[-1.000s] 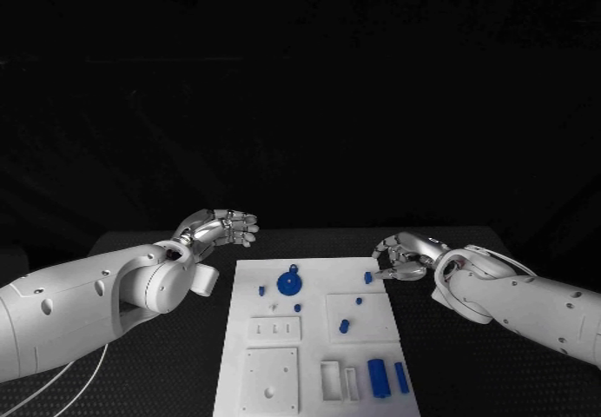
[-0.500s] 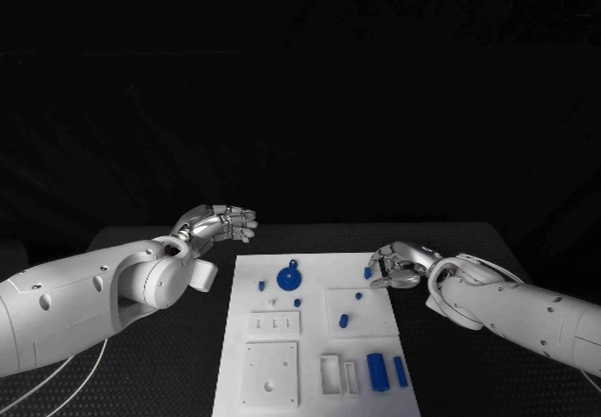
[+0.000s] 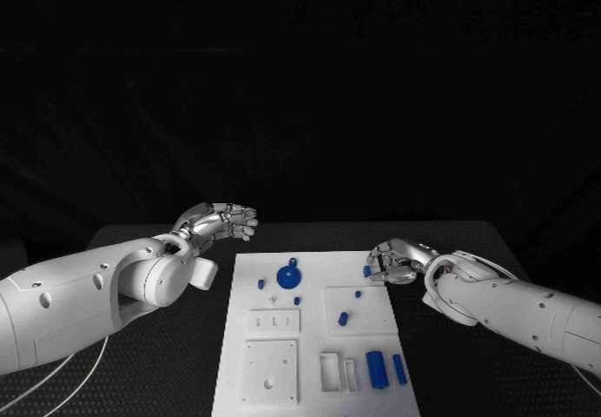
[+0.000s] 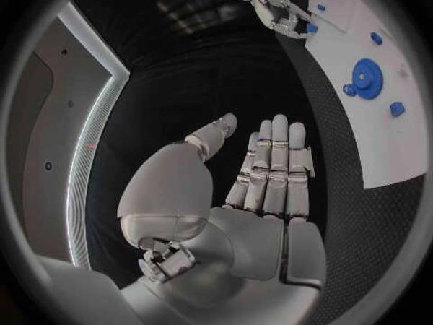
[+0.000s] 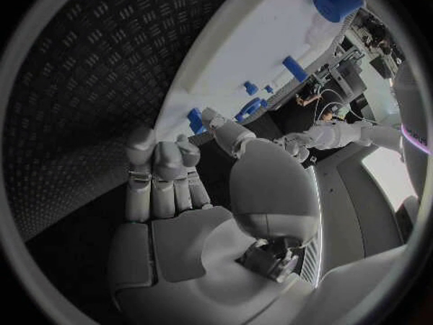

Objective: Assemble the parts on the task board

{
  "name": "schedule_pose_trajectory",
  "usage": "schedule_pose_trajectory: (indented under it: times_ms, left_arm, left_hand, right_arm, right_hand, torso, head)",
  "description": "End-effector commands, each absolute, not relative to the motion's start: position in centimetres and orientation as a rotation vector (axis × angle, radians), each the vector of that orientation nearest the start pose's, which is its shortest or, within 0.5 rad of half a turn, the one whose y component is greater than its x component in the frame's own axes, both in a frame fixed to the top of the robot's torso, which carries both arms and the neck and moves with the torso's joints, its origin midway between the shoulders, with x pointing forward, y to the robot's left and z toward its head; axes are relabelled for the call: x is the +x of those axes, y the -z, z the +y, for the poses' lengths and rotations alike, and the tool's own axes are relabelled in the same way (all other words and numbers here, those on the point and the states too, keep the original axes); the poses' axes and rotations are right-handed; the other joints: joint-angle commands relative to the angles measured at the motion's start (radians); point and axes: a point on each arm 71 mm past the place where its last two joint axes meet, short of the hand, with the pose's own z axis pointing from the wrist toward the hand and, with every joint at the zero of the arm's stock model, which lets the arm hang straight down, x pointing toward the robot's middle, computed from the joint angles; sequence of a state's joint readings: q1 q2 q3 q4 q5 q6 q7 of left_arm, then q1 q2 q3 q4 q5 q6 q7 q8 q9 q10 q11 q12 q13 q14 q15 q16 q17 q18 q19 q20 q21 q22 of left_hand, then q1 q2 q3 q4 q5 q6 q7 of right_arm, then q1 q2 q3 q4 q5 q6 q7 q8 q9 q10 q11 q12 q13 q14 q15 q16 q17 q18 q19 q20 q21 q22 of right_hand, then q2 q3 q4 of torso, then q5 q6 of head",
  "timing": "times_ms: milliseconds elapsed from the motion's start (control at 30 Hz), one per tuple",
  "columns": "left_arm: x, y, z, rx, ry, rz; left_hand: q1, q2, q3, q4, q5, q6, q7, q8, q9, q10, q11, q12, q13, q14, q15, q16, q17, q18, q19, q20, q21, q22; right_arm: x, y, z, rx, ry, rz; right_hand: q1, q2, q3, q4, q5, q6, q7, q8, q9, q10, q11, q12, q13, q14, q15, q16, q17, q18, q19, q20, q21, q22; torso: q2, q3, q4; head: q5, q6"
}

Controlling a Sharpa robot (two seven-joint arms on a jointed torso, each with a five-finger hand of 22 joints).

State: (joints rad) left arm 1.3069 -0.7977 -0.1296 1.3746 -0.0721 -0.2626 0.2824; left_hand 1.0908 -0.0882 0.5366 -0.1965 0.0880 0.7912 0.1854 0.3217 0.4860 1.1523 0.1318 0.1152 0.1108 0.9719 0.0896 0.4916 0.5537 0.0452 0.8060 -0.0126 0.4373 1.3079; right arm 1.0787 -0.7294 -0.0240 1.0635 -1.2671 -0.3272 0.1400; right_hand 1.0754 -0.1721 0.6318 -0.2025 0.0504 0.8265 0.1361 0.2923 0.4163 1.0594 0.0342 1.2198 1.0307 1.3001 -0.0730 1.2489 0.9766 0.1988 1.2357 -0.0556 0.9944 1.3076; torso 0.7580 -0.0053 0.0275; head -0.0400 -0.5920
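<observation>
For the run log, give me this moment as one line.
left hand: open, off board | right hand: at small blue part, board edge, grip unclear

My right hand [image 3: 394, 263] crowds the board's [image 3: 313, 347] upper right edge; bare surface [image 3: 464, 365] lies open along both its sides.

Overhead head view, two wrist fisheyes

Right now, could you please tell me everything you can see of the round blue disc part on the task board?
The round blue disc looks like matte plastic, with a small ring-shaped tab at its far edge and a pale spot at its centre. It lies flat on the far left area of the white task board, with small blue pieces nearby. Neither hand touches it: the left hand is off the board, and the right hand is at the board's right edge.
</observation>
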Motion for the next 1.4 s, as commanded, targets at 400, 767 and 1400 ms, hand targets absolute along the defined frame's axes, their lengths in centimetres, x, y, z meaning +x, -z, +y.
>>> schedule_pose_trajectory:
  times_ms: [400,767,1400]
  left_arm:
    - [52.2,17.0,22.8,-1.012,1.414,1.530]
    - [52.2,16.9,22.7,-1.010,1.414,1.531]
    - [52.2,16.9,22.8,-1.007,1.413,1.533]
  left_hand:
    - [-0.007,-0.001,0.003,-0.005,0.000,-0.001,0.003,-0.004,0.002,0.001,0.003,-0.005,0.000,0.006,-0.002,-0.005,0.003,0.020,-0.005,0.000,0.007,0.019]
    - [-0.007,-0.001,0.003,-0.005,0.000,-0.002,0.004,-0.005,0.002,0.000,0.003,-0.006,0.000,0.006,-0.002,-0.006,0.004,0.020,-0.005,0.000,0.007,0.019]
    - [-0.007,-0.001,0.003,-0.005,0.000,-0.002,0.004,-0.005,0.002,0.000,0.003,-0.006,0.000,0.006,-0.002,-0.007,0.004,0.021,-0.006,0.000,0.007,0.018]
  right_arm:
    - [52.7,27.7,-27.6,0.065,-0.600,1.758]
    - [52.7,27.8,-27.3,0.066,-0.601,1.755]
    - [52.8,27.8,-27.0,0.066,-0.604,1.749]
  right_hand:
    - [0.011,0.007,0.037,-0.005,-0.002,0.026,0.010,0.007,0.005,-0.008,-0.002,0.007,-0.003,-0.006,-0.005,-0.005,0.003,0.063,-0.002,0.000,0.001,0.018]
    - [0.006,0.008,0.043,-0.003,-0.002,0.033,0.009,0.011,0.006,-0.006,-0.003,0.008,-0.003,-0.005,-0.005,-0.005,0.004,0.063,-0.001,0.001,0.003,0.018]
    - [-0.006,0.037,0.062,-0.003,-0.002,0.101,-0.008,0.047,0.022,0.001,-0.019,0.011,-0.006,-0.001,-0.020,-0.004,0.007,0.063,0.001,0.002,0.010,0.019]
  torso:
    - [-0.001,-0.0002,-0.0013]
    - [-0.002,-0.0014,-0.0018]
    - [-0.003,-0.0026,-0.0016]
  head:
    - [0.008,-0.010]
    - [0.010,-0.013]
    - [0.012,-0.015]
